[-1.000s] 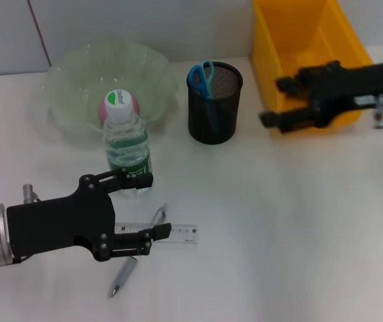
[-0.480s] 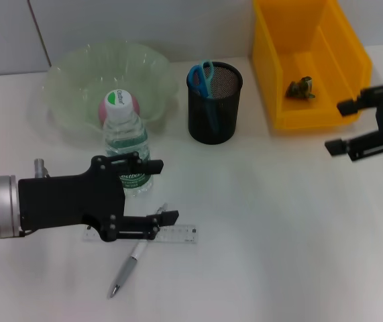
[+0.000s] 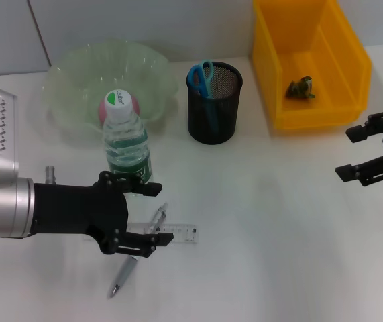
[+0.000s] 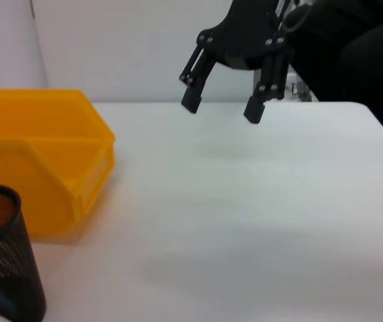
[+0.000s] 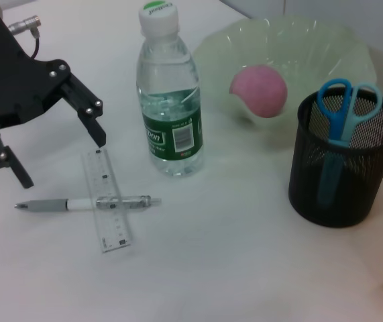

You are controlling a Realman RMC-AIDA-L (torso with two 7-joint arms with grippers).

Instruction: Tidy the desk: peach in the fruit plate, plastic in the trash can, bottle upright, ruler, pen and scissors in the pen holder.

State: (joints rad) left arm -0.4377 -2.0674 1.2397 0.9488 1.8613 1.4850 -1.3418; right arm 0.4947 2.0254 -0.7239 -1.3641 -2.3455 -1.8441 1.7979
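Right gripper has pulled clear of the trash can, jaws wide and empty, plastic binned. Left gripper, spread wide, has swung over the ruler and pen at the bottle's six o'clock, likely next.

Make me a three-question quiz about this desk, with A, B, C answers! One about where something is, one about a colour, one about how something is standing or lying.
1. Where are the scissors?
A. In the black pen holder
B. In the yellow bin
C. Flat on the table

2. What colour is the bottle cap?
A. Red
B. Green and white
C. Blue

3. How is the left end effector?
A. Shut on the pen
B. Shut on the ruler
C. Open, holding nothing

Answers:
1 A, the blue handles poke out of the mesh cup.
2 B, the head view shows a white cap with a green mark on top.
3 C, its two fingers stand apart above the ruler and pen, which lie crossed on the table.
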